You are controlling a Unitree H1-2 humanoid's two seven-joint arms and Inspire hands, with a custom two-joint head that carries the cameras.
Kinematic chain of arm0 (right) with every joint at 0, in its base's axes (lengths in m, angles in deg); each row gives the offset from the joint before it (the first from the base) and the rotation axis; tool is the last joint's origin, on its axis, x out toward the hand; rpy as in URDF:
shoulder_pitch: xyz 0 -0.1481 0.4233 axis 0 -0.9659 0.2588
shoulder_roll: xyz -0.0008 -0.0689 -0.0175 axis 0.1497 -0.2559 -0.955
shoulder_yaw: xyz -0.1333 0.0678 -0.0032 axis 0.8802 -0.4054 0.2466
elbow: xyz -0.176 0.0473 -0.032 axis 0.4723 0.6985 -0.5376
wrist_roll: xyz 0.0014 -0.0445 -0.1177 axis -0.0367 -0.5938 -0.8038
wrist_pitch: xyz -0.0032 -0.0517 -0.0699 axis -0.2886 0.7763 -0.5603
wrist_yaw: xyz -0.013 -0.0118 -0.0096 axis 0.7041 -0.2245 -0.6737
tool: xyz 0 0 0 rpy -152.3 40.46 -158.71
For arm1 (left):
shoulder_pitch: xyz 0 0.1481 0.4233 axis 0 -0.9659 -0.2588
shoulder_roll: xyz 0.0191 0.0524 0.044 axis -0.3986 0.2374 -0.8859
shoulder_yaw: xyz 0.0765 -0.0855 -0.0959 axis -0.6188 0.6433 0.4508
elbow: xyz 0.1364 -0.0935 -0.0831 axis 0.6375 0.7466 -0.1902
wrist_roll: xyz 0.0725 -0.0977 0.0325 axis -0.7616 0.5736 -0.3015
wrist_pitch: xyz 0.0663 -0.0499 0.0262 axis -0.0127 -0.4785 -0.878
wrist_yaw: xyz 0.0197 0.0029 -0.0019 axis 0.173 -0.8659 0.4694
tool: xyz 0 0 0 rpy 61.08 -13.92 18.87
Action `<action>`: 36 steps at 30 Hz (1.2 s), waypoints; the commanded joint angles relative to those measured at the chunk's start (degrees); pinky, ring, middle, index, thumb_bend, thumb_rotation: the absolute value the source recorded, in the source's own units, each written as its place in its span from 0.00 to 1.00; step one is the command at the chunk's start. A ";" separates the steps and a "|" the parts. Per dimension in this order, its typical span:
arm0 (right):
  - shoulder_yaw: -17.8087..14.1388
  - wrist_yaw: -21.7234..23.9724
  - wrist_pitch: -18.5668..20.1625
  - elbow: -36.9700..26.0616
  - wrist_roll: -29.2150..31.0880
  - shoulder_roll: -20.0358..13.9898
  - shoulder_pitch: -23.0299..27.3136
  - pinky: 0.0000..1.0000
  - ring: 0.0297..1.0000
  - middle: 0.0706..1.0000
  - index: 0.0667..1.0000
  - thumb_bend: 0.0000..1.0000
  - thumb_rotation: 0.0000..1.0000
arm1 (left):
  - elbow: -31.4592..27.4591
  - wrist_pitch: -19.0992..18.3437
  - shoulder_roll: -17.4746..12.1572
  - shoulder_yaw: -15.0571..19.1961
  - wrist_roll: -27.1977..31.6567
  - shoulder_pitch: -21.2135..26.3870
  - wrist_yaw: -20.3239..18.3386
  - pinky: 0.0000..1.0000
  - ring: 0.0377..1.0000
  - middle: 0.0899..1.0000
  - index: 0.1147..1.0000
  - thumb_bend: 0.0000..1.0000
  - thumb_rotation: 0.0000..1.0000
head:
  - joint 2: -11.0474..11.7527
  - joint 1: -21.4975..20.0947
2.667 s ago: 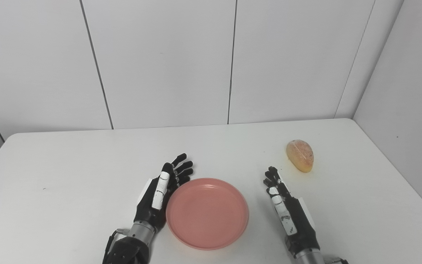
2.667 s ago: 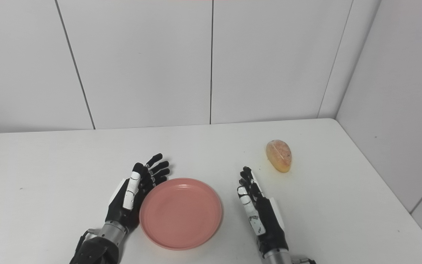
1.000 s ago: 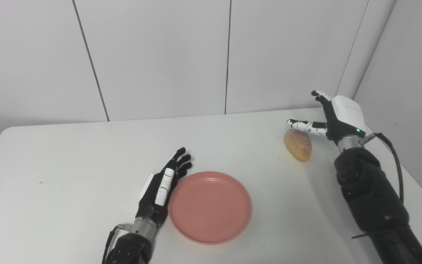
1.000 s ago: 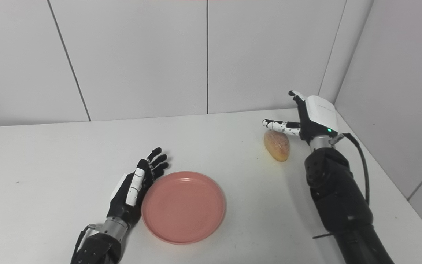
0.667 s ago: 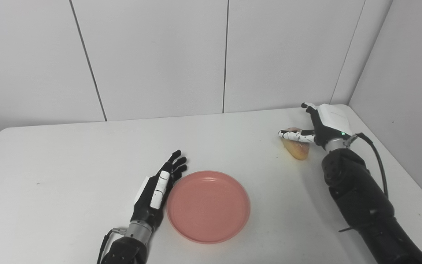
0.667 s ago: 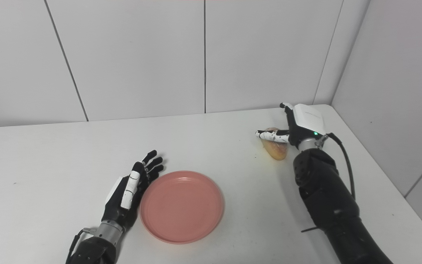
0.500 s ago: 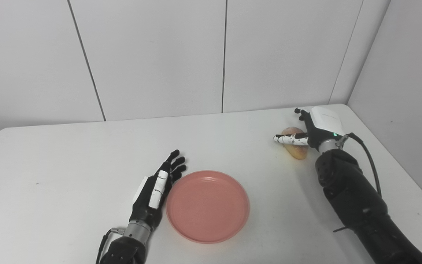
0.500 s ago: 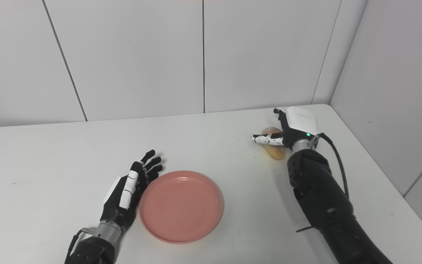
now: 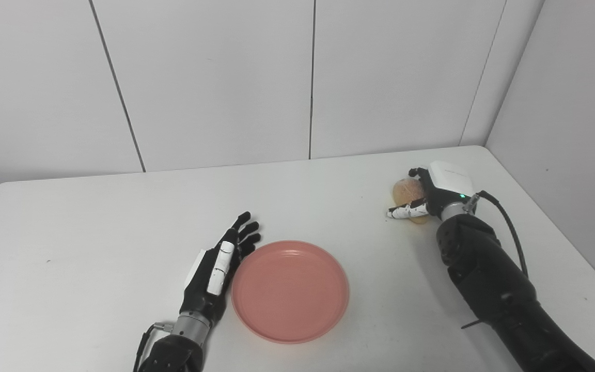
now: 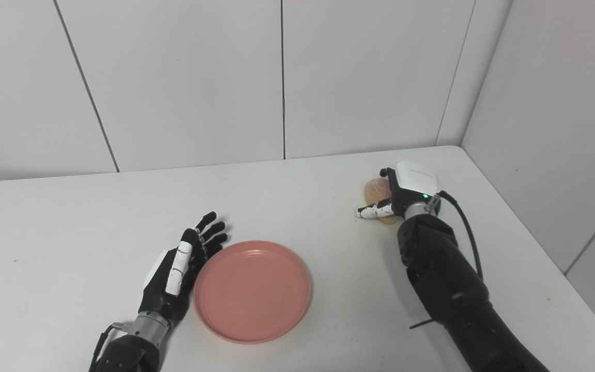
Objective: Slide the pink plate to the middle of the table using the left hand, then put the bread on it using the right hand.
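Note:
The pink plate (image 9: 290, 290) lies flat on the white table (image 9: 96, 232), near the front and about mid-width. My left hand (image 9: 216, 268) is open and lies on its edge against the plate's left rim, fingers pointing away from me. The bread (image 9: 406, 190), a golden oval roll, rests on the table at the back right. My right hand (image 9: 433, 192) is lowered over it from the right. Its fingers curl over the top of the bread and its thumb lies straight along the near side. The hand hides the right part of the bread. The bread also shows in the right eye view (image 10: 374, 189).
White panel walls stand behind the table and along its right side, close to the bread. A black cable (image 9: 509, 227) runs from my right wrist down along the forearm. The table's right edge (image 9: 561, 243) is near my right arm.
My right hand rose from beside the plate, reached out to the bread and came down over it, thumb dropping to its near side. The left hand and plate stayed put. The camera shifted slightly.

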State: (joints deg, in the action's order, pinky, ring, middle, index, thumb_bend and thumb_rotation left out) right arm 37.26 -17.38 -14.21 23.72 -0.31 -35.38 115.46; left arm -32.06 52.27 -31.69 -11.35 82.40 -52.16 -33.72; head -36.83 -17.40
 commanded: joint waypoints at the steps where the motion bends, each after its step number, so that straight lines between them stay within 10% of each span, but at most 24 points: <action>1: -1.39 -3.42 -1.08 -1.29 0.69 -0.27 2.52 0.32 0.41 0.52 0.75 0.71 0.14 | 0.07 1.32 -0.10 0.20 0.84 -0.33 -0.51 0.92 0.89 0.90 0.90 0.77 1.00 | 0.02 0.02; 5: -1.99 -8.11 -2.44 -0.84 1.23 0.29 1.96 0.15 0.20 0.43 0.55 0.55 0.01 | -0.64 1.13 0.23 0.13 0.71 -0.58 -0.27 0.92 0.89 0.90 0.89 0.77 1.00 | -0.11 0.11; 18: -3.24 -18.16 -7.72 -1.26 3.43 0.30 0.56 0.19 0.25 0.43 0.45 0.53 0.00 | -1.98 0.01 0.58 -0.17 1.69 -0.99 -0.63 0.92 0.88 0.89 0.89 0.77 1.00 | -0.40 0.88; 36: -4.42 -8.54 -8.39 -31.16 13.66 8.40 -9.95 0.27 0.33 0.36 0.48 0.52 0.00 | -2.90 -0.30 1.42 -0.98 -0.60 -0.95 1.35 0.93 0.90 0.90 0.90 0.76 1.00 | -1.76 8.76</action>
State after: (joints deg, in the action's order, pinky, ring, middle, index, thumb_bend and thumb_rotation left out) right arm 33.48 -26.37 -21.15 -4.63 12.78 -26.87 104.20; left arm -33.87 51.47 -31.21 -12.17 82.09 -53.36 -32.95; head -38.67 -8.70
